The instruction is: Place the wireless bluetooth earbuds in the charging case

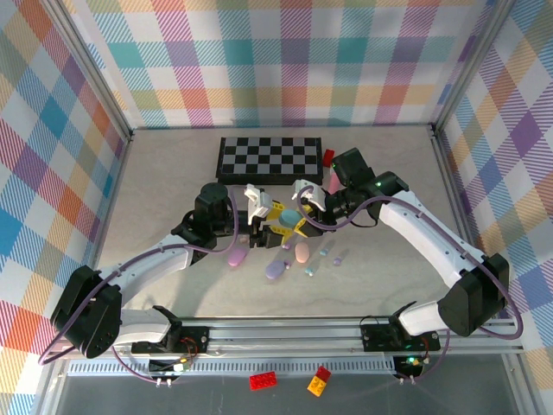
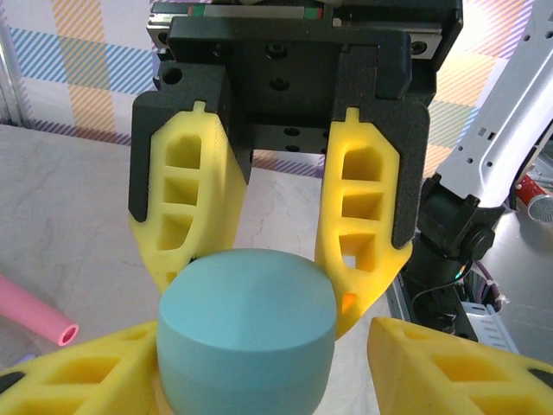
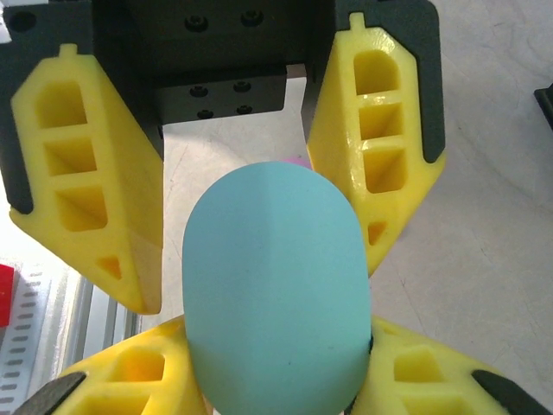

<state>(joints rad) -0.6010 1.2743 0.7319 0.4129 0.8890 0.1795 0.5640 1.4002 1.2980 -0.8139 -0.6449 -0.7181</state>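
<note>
A teal oval charging case [image 1: 289,216] hangs above the table between both grippers. My left gripper [image 2: 259,290] is closing its yellow fingers [image 2: 186,216] around the case [image 2: 246,320]. My right gripper [image 3: 259,285] holds the same case [image 3: 276,294] from the other end, both fingers pressed against it. On the table just in front lie tiny earbuds: a teal one [image 1: 310,271] and a lilac one [image 1: 339,257].
Lilac cases [image 1: 235,255] [image 1: 275,270] and a salmon case [image 1: 301,252] lie near the earbuds. A checkerboard [image 1: 270,158] and a red brick [image 1: 328,157] sit behind. A pink stick [image 2: 34,309] lies to the right. Loose bricks [image 1: 263,379] rest beyond the rail.
</note>
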